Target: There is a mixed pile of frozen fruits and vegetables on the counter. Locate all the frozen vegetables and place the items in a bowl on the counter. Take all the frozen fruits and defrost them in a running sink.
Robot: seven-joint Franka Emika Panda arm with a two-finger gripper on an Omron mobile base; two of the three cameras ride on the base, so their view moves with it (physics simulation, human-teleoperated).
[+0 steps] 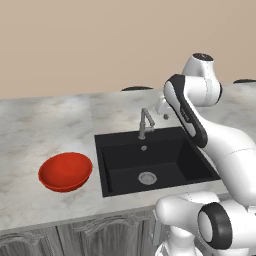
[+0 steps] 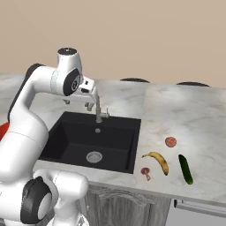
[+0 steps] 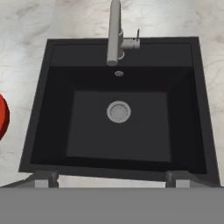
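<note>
- Banana point(image 2: 158, 160), red round fruit point(image 2: 171, 141), cucumber point(image 2: 185, 168) and mushroom point(image 2: 145, 172) are seen lying loose on the counter point(image 2: 185, 114) to the right of the sink point(image 2: 70, 145), in the right base view
- The banana is placed near the front edge of the counter, between the mushroom on its left and the cucumber on its right; none of the three is touching another
- The red round fruit is located just behind the banana, farther from the front edge, apart from it
- The mushroom is found closest to the right rim of the sink, with its stem pointed toward the front edge
- The red bowl point(image 1: 65, 171) is set on the counter to the left of the sink, near its left rim and not touching it; nothing is seen inside it
- The faucet point(image 1: 145, 123) is mounted at the far rim of the sink, with its spout bent over the basin; the round drain point(image 3: 118, 111) is seen in the basin floor
- The gripper point(image 3: 111, 178) is held above the sink, looking down into the basin; its two finger tips are spread wide apart at the near rim in the hand view, and nothing is grasped between them
- The arm is reached out over the near side of the sink, in front of the faucet, well apart from the four loose items
</note>
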